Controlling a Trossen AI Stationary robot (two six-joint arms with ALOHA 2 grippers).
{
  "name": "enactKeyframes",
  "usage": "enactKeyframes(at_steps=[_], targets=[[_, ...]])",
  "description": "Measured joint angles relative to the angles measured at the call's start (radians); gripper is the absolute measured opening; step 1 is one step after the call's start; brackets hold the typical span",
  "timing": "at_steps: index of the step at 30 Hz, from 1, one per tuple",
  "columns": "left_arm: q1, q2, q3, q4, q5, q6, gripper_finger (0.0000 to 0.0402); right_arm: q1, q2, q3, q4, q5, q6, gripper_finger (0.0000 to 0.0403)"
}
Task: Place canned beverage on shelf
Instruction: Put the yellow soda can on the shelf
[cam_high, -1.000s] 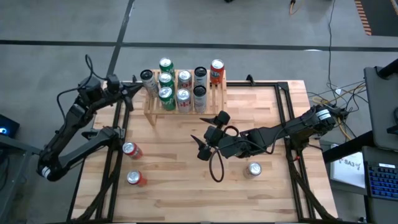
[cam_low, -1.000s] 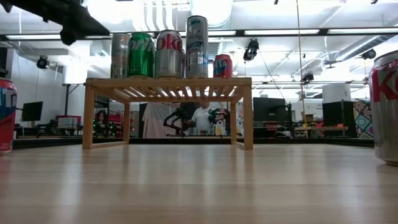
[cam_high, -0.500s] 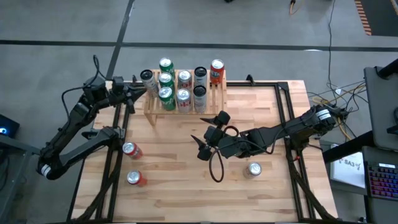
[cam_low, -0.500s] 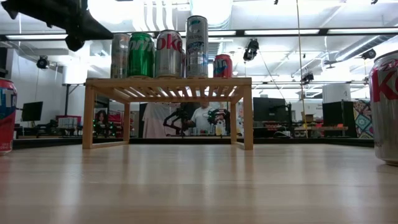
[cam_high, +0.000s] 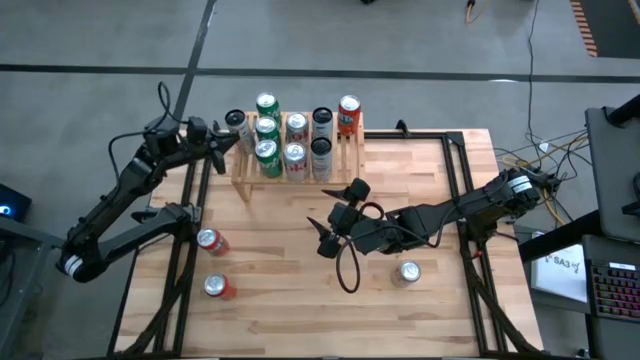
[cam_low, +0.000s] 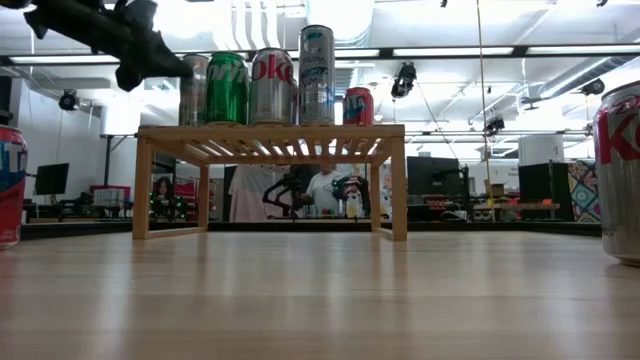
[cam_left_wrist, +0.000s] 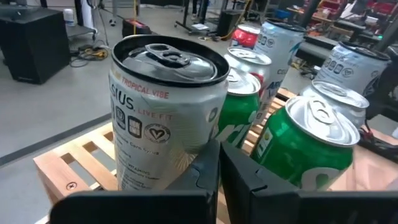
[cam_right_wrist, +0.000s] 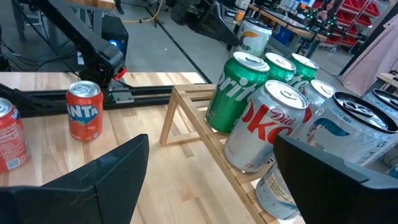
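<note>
Your left gripper (cam_high: 218, 138) sits at the shelf's (cam_high: 243, 176) left end, right against the white can (cam_left_wrist: 163, 118) standing on the corner slats; in the left wrist view its fingers look pressed together below that can rather than around it, so read it as clenched and empty, though the fingertips are cut off there. Your right gripper (cam_high: 333, 228) waits mid-table with its fingers spread wide, holding nothing. Cans still to place: a Fanta can (cam_high: 212, 241) and a red can (cam_high: 218, 287) at the table's left, a silver-topped can (cam_high: 408, 272) near the right arm. Expect each to be a smooth, rigid cylinder, slippery on the painted wall and easy to dent or tip if squeezed hard, weighty if full; that cannot be told here. Take hold across the mid-body, fingers level. On the shelf the green Sprite can (cam_left_wrist: 303, 144) crowds the white can closely. The low view hides the cans directly behind the front ones.
</note>
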Motion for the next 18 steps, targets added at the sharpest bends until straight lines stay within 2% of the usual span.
enactKeyframes(at_steps=[8,14,18], targets=[[0.0,-0.004,0.0,-0.009,-0.015,0.003,0.0,0.0,0.0,0.0,-0.005,0.0,0.002,0.0331],[0.0,-0.037,0.0,-0.144,-0.002,-0.001,0.0,0.0,0.0,0.0,-0.015,0.0,0.005,0.0331],[0.0,-0.045,-0.001,-0.18,-0.141,-0.011,0.0,0.0,0.0,0.0,-0.024,0.001,0.01,0.0331]])
